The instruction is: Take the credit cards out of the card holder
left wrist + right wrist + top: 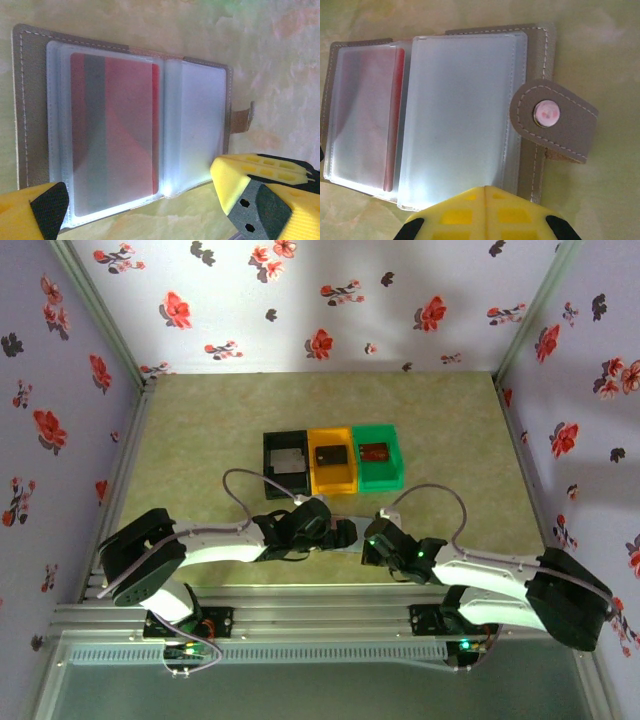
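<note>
**Left wrist view.** The grey stitched folding card holder (30,100) lies open and flat on the mottled yellow-green tabletop (280,50). A red rectangular credit card (120,125) sits under the clear plastic sleeve of one panel. The sleeve over the other panel looks empty. The left hand (137,192) is released, with its yellow fingers wide apart, one at each outer side of the open holder. The red card's long axis runs straight away from this hand, crosswise to the line between the fingers. I cannot tell which sleeve edge is the mouth.

**Right wrist view.** The right hand (485,202) is clenched, tips together with nothing between them, at the edge of the empty sleeve. I cannot tell whether it presses down. The grey strap with a round snap button (547,112) lies undone and face up here, whereas the left wrist view gives it edge-on. The red card is on the panel farther from this hand and shows as a broad, pale pinkish shape with a bright red strip along one edge.

**Top external view.** The holder lies mid-width close to the tabletop's near edge, largely covered by both hands. Beyond it, toward the middle, stands a row of plastic bins: a black bin (270,478), an orange bin (333,482) and a green bin (380,480). Each has one small card in it, and the one in the green bin is reddish-brown (374,452).

**Judgement.** The left hand, open over the card-bearing panel, is better placed to draw the red card. The right hand could steady the holder.
</note>
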Available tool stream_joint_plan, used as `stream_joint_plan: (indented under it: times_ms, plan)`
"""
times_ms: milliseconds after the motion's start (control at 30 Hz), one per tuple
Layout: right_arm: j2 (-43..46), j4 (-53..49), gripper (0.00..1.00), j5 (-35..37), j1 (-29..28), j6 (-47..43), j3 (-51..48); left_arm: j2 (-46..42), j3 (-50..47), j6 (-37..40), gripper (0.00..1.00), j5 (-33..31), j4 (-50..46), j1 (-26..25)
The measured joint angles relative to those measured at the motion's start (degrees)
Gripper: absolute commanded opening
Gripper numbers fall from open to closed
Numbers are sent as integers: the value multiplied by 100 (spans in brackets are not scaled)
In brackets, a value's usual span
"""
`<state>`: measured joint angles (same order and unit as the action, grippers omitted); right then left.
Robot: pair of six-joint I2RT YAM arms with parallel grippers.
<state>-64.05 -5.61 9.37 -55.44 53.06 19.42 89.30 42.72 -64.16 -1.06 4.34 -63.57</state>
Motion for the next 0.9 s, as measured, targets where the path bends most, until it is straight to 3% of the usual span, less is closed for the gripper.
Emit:
stream_joint_plan:
  times_ms: [900]
  plan:
    - [-90,157,6,-37,0,11,-11,203,63,2,100,-66,55,-35]
